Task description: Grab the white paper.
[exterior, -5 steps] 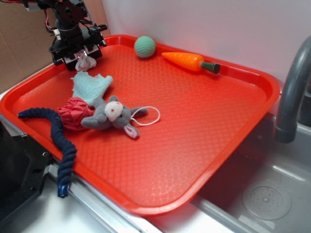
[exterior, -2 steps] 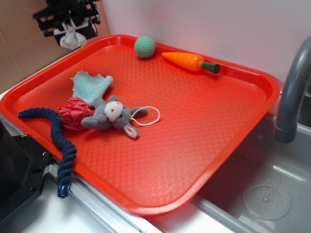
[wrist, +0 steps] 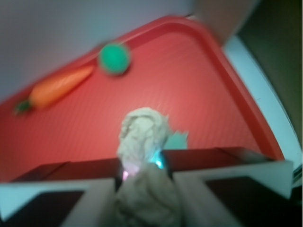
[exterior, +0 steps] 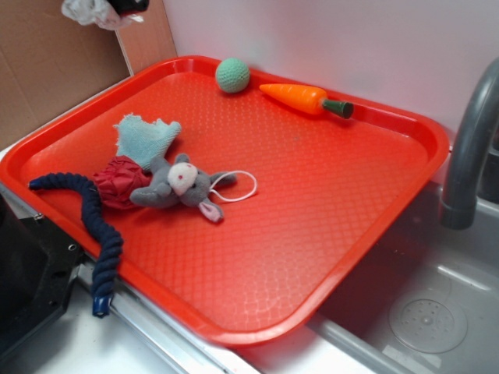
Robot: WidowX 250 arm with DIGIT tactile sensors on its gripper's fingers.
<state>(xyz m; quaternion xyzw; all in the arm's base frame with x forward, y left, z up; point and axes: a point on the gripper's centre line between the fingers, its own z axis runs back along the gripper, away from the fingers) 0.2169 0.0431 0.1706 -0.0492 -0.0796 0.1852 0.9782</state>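
The white paper (exterior: 92, 12) hangs at the top left corner of the exterior view, well above the tray and out past its far left rim, in front of a brown cardboard panel (exterior: 47, 78). Only a dark sliver of the gripper (exterior: 125, 5) shows there, at the top edge just right of the wad. In the blurred wrist view the gripper (wrist: 142, 179) is pinched on the white paper (wrist: 142, 137): the crumpled wad is squeezed between the two pale fingers (wrist: 85, 201) and bulges out beyond them, clear of the tray surface below.

The red tray (exterior: 327, 195) fills most of the scene and holds everything else. At its near left, a dark blue braided rope (exterior: 97, 226) curls along the rim and hangs its end over the near edge. Just right of it lies a red gathered cloth (exterior: 117, 179), and touching that on its far side is a flat pale teal cloth (exterior: 144, 139). A grey plush mouse (exterior: 178, 185) with a white face lies against both cloths, a thin white cord loop (exterior: 240, 187) trailing to its right. At the far rim sits a green ball (exterior: 232, 75), and just right of it an orange toy carrot (exterior: 304, 99) with its green stem pointing right. The near right part of the tray is bare.

To the right, off the tray, a grey faucet (exterior: 468, 156) arches over a steel sink (exterior: 429, 312).
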